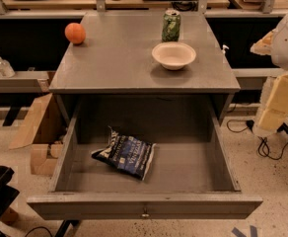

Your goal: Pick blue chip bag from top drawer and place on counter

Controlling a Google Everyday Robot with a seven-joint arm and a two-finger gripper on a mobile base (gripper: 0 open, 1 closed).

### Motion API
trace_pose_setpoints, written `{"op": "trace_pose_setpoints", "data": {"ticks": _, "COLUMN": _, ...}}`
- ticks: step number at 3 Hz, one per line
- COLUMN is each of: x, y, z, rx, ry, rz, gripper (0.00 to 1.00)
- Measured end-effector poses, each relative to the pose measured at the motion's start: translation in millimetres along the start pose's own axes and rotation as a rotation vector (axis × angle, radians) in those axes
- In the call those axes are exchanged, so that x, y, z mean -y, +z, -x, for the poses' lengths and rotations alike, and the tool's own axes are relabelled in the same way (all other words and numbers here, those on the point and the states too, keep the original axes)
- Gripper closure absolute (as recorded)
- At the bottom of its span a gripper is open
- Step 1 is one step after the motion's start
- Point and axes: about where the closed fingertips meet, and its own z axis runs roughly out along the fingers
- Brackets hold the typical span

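orange on tabletop, well left of bowl | blue chip bag flat in open drawer, front-left of bowl | green can just behind bowl | my arm right of bowl; end effector in view at the right edge, open

Dim warm light fell from above on the surface; the top drawer lay shadowed; the hand, far right, glowed pale.
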Motion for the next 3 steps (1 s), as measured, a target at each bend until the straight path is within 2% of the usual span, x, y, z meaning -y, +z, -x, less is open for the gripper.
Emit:
{"op": "trace_pose_setpoints", "data": {"ticks": 2, "x": 1.6, "y": 11.7, "z": 3.0, "rx": 0.024, "ry": 0.003, "rz": -0.004, "gripper": 0.0}}
{"op": "trace_pose_setpoints", "data": {"ticks": 3, "x": -11.7, "y": 88.6, "z": 10.8, "rx": 0.129, "ry": 0.004, "rz": 0.05, "gripper": 0.0}}
